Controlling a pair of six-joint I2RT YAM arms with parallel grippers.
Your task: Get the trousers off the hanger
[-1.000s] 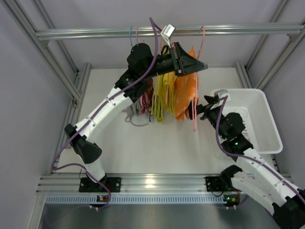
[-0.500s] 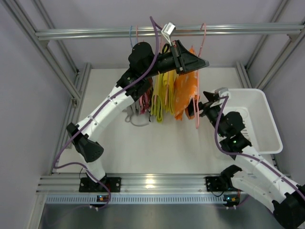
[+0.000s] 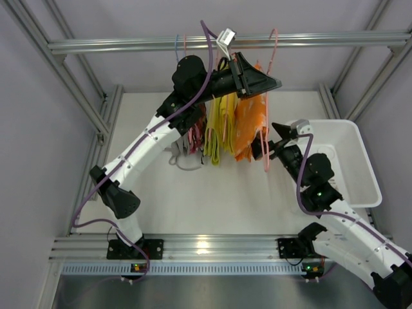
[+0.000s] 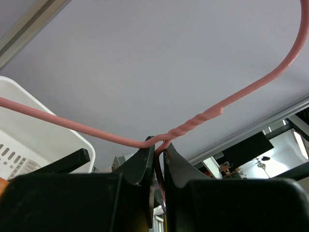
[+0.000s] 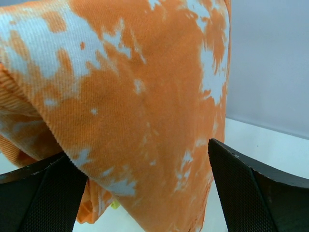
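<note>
The orange trousers [image 3: 250,122] with white blotches hang folded over the pale pink hanger [image 3: 273,50], whose hook reaches up by the top rail. My left gripper [image 3: 269,84] is shut on the hanger's wire just below its twisted neck [image 4: 203,118], with the jaws pressed together on it. My right gripper [image 3: 273,143] is open at the trousers' lower right edge. In the right wrist view the orange fabric [image 5: 135,87] fills the space between the spread black fingers [image 5: 260,193], which have not closed on it.
A white basket [image 3: 353,138] stands on the table at the right. Yellow-green garments [image 3: 222,129] and a pink-and-black garment [image 3: 196,136] hang left of the trousers. A blue-grey hanger [image 3: 177,48] hangs on the aluminium rail [image 3: 116,46].
My right gripper has moved slightly up and right along the trousers' edge. The pink hanger's lower end has swung a little to the right. The left gripper keeps its hold.
</note>
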